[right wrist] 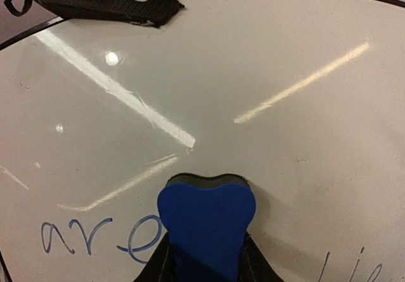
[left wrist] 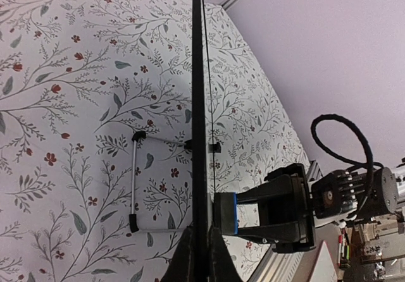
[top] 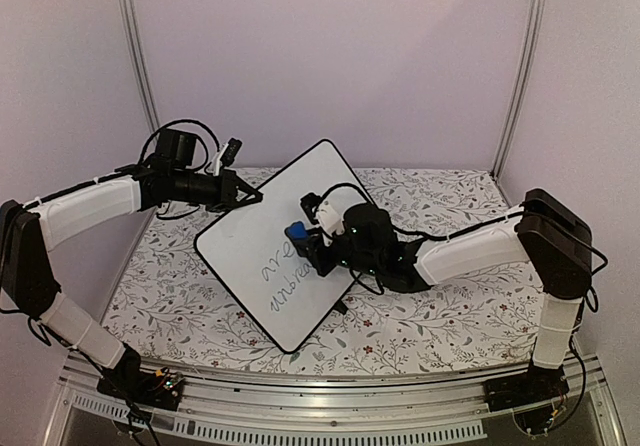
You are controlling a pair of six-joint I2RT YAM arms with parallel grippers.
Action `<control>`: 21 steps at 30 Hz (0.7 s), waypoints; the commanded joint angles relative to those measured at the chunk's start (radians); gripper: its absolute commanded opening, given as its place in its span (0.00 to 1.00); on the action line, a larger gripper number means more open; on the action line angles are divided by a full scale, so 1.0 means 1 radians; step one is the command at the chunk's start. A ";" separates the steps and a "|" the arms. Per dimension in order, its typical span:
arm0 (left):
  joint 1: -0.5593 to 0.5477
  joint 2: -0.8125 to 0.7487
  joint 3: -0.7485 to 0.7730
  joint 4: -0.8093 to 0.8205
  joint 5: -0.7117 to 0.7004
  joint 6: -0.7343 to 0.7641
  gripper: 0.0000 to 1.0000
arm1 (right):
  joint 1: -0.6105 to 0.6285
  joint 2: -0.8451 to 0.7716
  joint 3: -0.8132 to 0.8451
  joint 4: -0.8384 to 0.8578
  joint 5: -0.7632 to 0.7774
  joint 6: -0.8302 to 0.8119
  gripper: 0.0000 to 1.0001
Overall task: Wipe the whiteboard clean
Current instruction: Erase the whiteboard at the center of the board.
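The left gripper (top: 250, 197) is closed on the rim of the whiteboard (top: 300, 181), which stands tilted. The right gripper (top: 306, 234) pinches a blue eraser (right wrist: 205, 222) against its face. The board seems light, stiff and slippery, so the rim is the best hold.

Glossy whiteboard (right wrist: 285, 48); eraser (right wrist: 205, 225) seemingly foam.

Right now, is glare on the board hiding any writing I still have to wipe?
Right wrist view: glare streaks cross the whiteboard above the blue eraser, clear of the blue writing, which looks sharp. Top view: no glare, writing small. Left wrist view: board edge-on, face unseen.
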 commanded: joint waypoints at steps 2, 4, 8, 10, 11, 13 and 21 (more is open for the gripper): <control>-0.013 0.001 -0.010 0.049 -0.008 0.057 0.00 | 0.038 0.006 -0.001 -0.036 -0.119 0.014 0.27; -0.013 0.001 -0.010 0.048 -0.008 0.058 0.00 | 0.043 0.013 0.005 -0.036 -0.136 0.018 0.27; -0.014 -0.001 -0.012 0.049 -0.008 0.059 0.00 | 0.051 0.015 0.011 -0.035 -0.162 0.024 0.27; -0.014 0.000 -0.011 0.049 -0.008 0.059 0.00 | 0.052 0.013 0.009 -0.035 -0.143 0.030 0.27; -0.014 -0.001 -0.010 0.049 -0.008 0.060 0.00 | 0.051 0.007 0.007 -0.036 -0.128 0.032 0.27; -0.013 -0.002 -0.012 0.049 -0.009 0.060 0.00 | 0.050 -0.003 0.005 -0.042 -0.097 0.026 0.27; -0.014 -0.003 -0.010 0.044 -0.018 0.059 0.00 | 0.006 -0.120 0.063 -0.238 -0.018 -0.040 0.27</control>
